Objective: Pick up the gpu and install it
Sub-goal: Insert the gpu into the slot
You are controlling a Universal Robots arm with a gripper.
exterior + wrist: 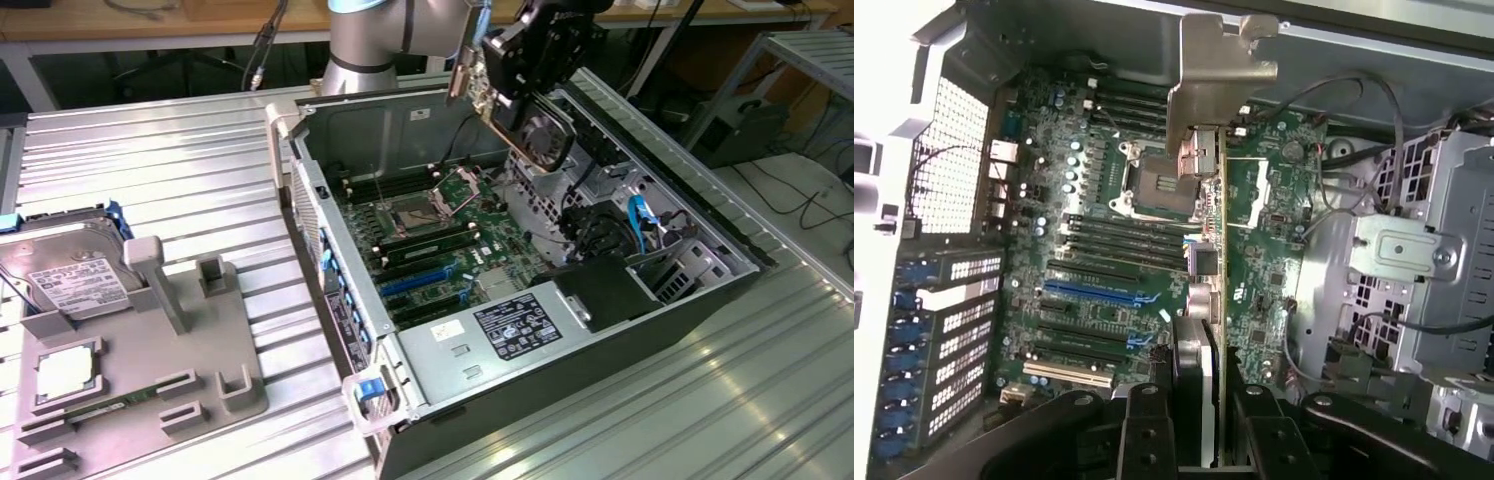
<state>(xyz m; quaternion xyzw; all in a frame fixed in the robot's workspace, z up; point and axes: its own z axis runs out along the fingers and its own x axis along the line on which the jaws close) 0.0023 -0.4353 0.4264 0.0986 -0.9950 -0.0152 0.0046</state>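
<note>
**Stock as it stands, for your check**

- **Gripper, one.** You have it clamped on the gpu. In the wrist view its two black fingers press on either side of the card.
- **Gpu, one.** It is held up in the air, above the far side of the open computer case and not seated in any slot. From the wrist it shows edge-on over the motherboard. Its single silver bracket is at the end away from the gripper.
- **Computer case, one.** It lies on its side with the panel off, in the middle of the desk.
- **Motherboard, one.** It is green and sits inside the case. It carries one processor socket and one long blue slot among darker slots.
- **Power supply, one.** It is a silver box with a black label, at the near end of the case.
- **Blue cabling.** It runs on the exterior view's right inside the case. You cannot count the strands.
- **Grey holder, one.** It sits on the desk at the exterior view's near left, well apart from the case.
- **Hard drive, one.** It rests at the far end of that holder.
- **Processor chip, one.** It lies just nearer than the hard drive, on the same holder.
</note>
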